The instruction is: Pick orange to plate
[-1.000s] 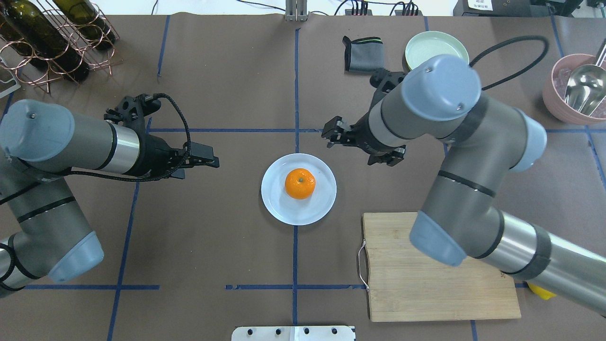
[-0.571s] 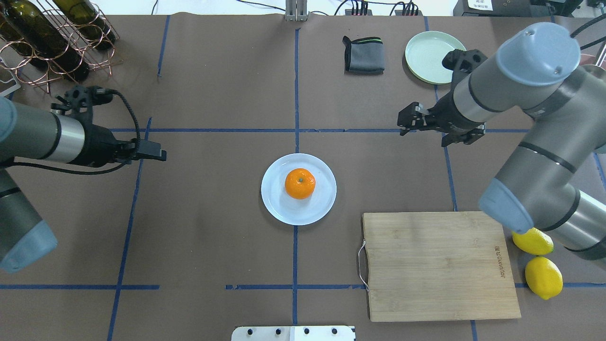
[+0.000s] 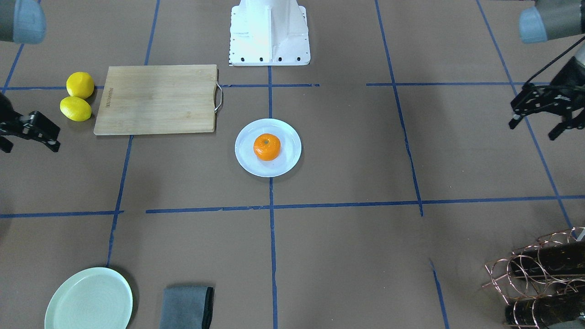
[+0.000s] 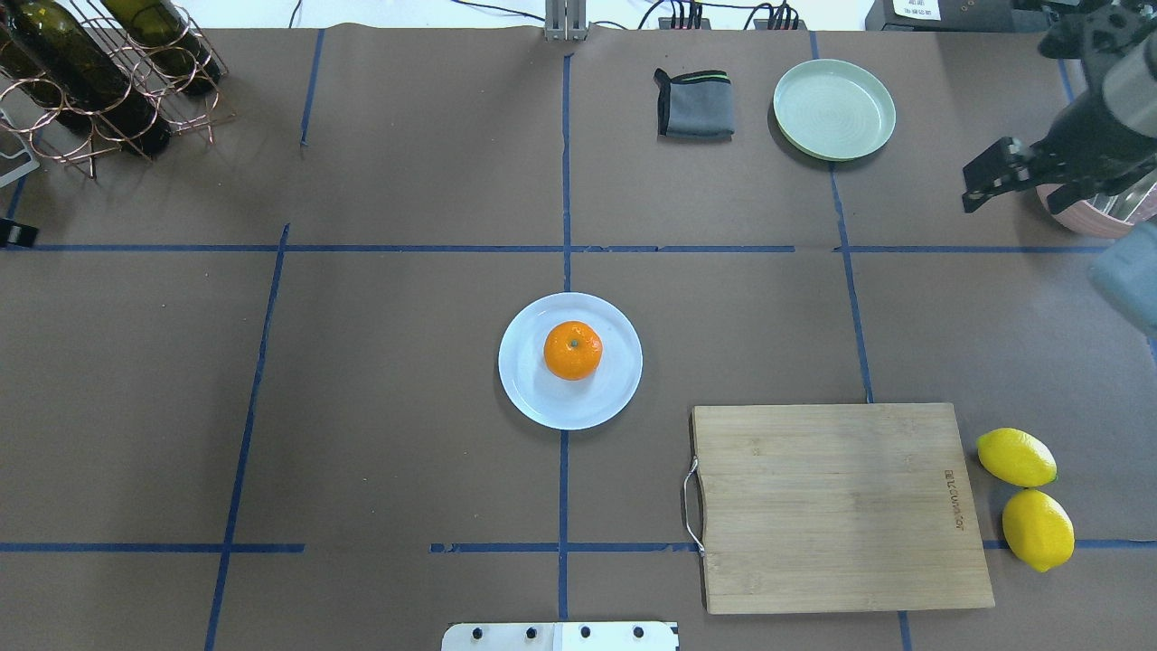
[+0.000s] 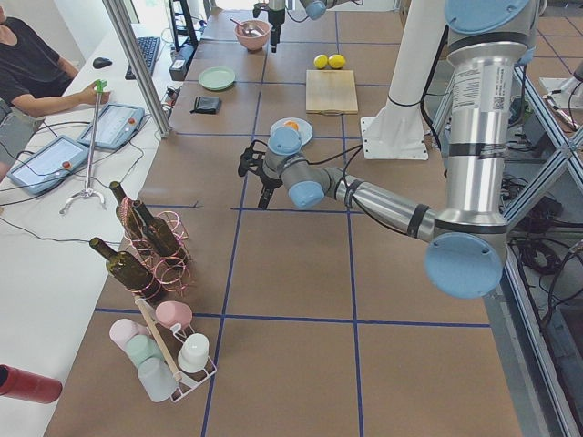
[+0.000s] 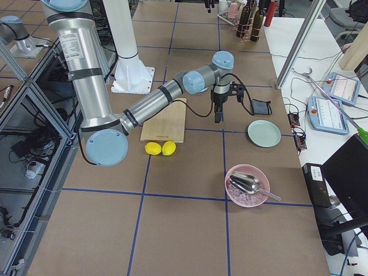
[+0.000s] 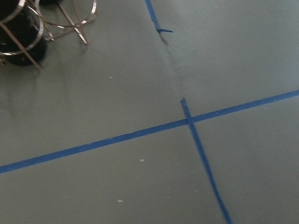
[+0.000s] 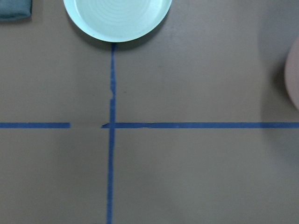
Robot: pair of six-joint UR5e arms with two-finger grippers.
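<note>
Jaws of the left gripper (image 3: 534, 130) stand apart and empty, raised over the table (image 4: 407, 434) on the robot's left. The right gripper (image 3: 26, 145) is likewise spread and empty, over the opposite side. The orange (image 4: 573, 350) sits stem-up in the middle of the plate (image 4: 542, 402), which lies at the table's centre, well apart from both grippers. A cutting board (image 4: 832, 506) lies near the plate, with two lemons (image 4: 1017, 457) just beyond it.
</note>
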